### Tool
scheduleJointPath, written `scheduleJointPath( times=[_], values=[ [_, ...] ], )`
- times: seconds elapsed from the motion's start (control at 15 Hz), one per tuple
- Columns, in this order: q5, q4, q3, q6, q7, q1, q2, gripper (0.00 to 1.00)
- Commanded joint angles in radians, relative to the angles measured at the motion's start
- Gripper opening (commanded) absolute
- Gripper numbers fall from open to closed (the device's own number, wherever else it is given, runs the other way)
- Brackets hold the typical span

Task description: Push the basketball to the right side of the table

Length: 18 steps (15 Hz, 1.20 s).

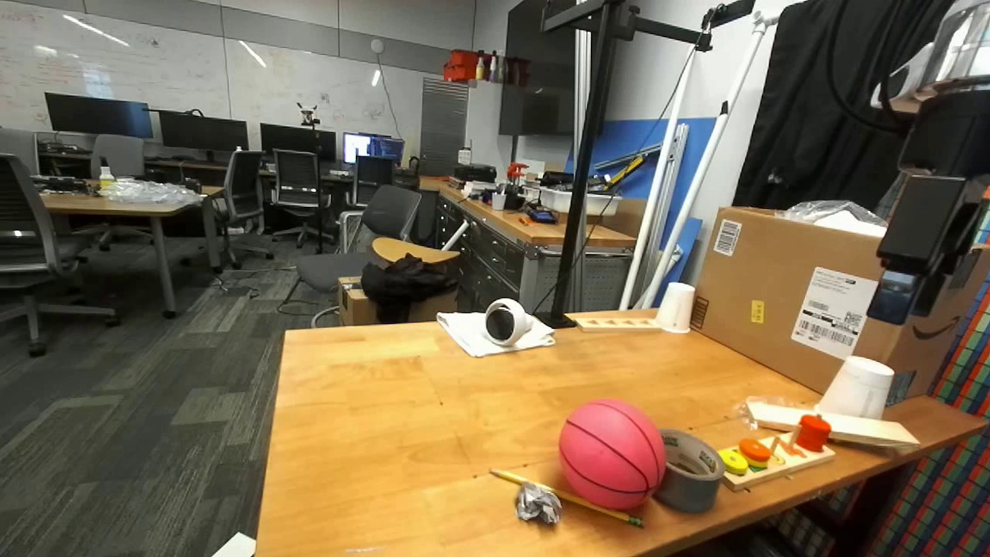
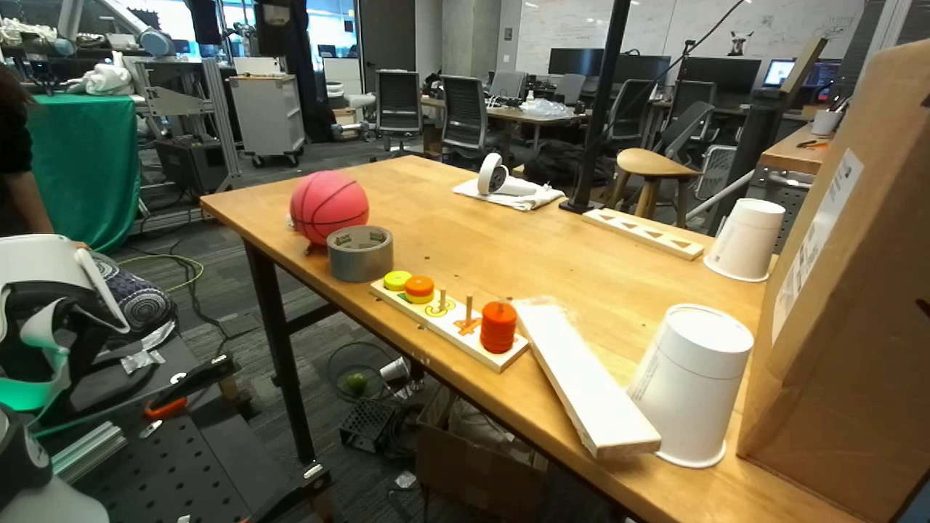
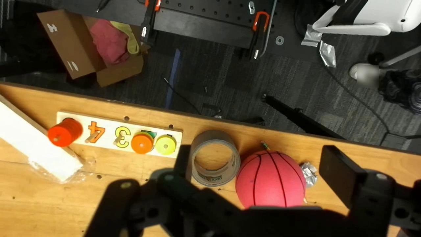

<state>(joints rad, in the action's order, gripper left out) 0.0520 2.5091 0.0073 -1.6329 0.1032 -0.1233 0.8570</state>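
Ball [image 1: 612, 454], pink, low and right of centre in an exterior view, on the surface [image 1: 387, 410] just beside tape [image 1: 691, 486], with fingers [image 3: 343, 176] apart, empty and well clear of both; of the push to the right side, seemingly nothing done, everything outstanding.

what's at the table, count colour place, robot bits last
basketball: 1, pink, near table edge
tape roll: 1, grey, beside basketball
pencil: 1, yellow, by basketball
foil: 1, silver, beside pencil
pegboard: 1, pale, beside tape roll
rings: count unclear, red, orange, yellow, on pegboard
plank: 1, pale, by pegboard
box: 1, brown, on table
cups: 2, white, upside-down by box
pole: 1, black, at table edge
wood strip: 1, pale, beside pole
cloth: 1, white, near pole
controller: 1, white, on cloth
claw: 1, black, open, above table
arm: 1, pale, above claw
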Motion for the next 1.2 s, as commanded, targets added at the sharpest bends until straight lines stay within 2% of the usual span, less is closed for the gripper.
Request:
scheduleJointPath(
  times=[0.0,0.2,0.47,0.8,1.13],
  values=[
    [0.005,-0.003,0.007,0.003,0.005,0.010,-0.001,1.00],
    [0.026,0.003,0.016,-0.017,0.010,-0.010,-0.007,1.00],
    [0.075,0.026,0.062,-0.087,-0.002,-0.046,-0.005,1.00],
    [0.232,0.042,0.119,-0.238,0.009,-0.133,-0.058,1.00],
    [0.344,0.047,0.155,-0.428,0.088,-0.236,-0.189,1.00]
  ],
)
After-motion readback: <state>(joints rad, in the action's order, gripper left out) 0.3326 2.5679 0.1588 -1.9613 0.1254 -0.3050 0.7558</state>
